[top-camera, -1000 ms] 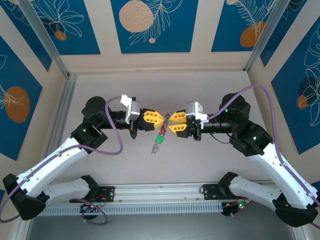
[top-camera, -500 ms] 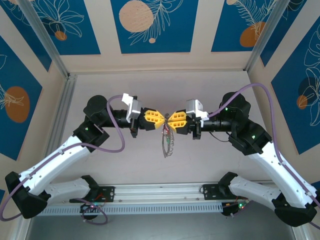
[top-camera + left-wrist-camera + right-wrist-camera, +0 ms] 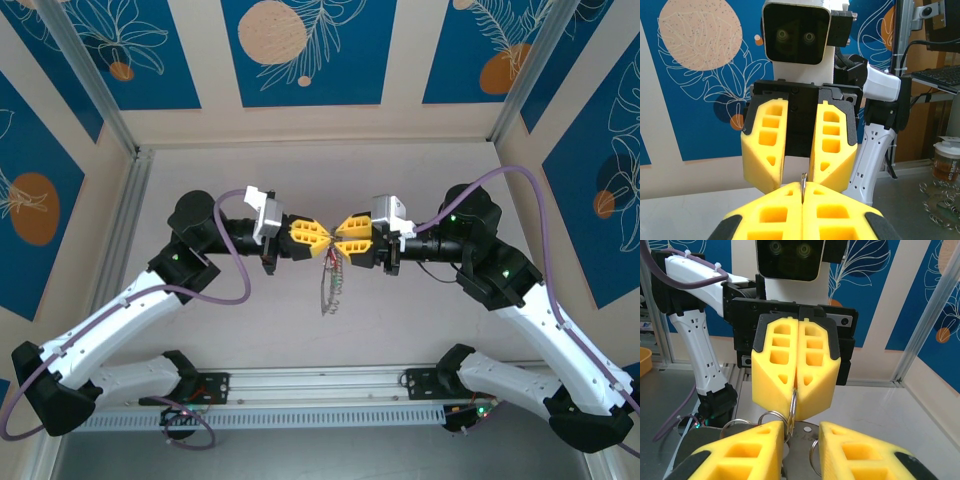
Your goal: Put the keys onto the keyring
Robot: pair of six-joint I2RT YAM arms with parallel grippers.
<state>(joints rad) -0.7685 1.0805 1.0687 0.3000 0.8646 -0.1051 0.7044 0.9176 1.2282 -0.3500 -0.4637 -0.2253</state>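
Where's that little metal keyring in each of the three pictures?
Top external: the keyring dangles at centre, below the left gripper.
Left wrist: thin metal sliver, bottom centre, pinched by the left gripper.
Right wrist: rings low centre, under the left gripper's shut tips.
Shared landmark: the left gripper's yellow fingers.

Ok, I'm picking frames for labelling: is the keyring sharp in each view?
Top external: the keyring hangs thin and blurry. Left wrist: its edge is crisp in the shut left hand. Right wrist: its loops look slightly soft, evenly lit.
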